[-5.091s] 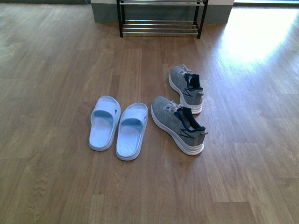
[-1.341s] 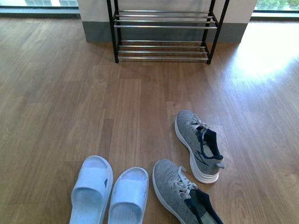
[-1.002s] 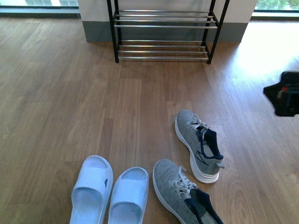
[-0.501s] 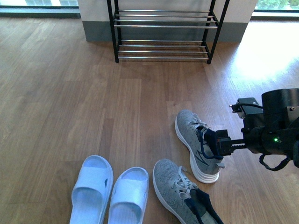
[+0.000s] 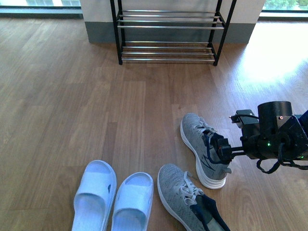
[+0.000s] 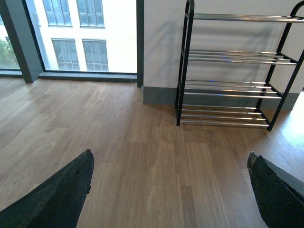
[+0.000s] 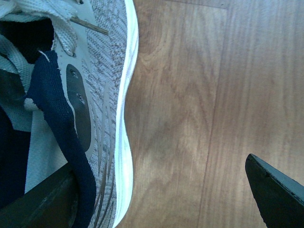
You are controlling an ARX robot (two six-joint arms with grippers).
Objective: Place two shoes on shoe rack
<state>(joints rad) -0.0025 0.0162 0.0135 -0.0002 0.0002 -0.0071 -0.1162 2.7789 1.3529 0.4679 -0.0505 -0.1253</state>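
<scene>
Straddling the farther sneaker [image 5: 196, 136] near its heel, right gripper [image 5: 224, 149] spread wide.

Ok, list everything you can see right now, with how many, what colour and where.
far sneaker: one, grey with a white sole, on the floor at right of centre
near sneaker: one, same colours, closer to the robot, cut off by the picture's bottom edge
slides: two, pale blue-white, side by side left of the near sneaker
shoe rack: one, black frame with chrome rods, against the far wall, nothing on it
floor: brown wood planks
window: bright, left of the rack
right tool: black, open, at the far sneaker's heel end
left tool: black, open, above bare floor
</scene>
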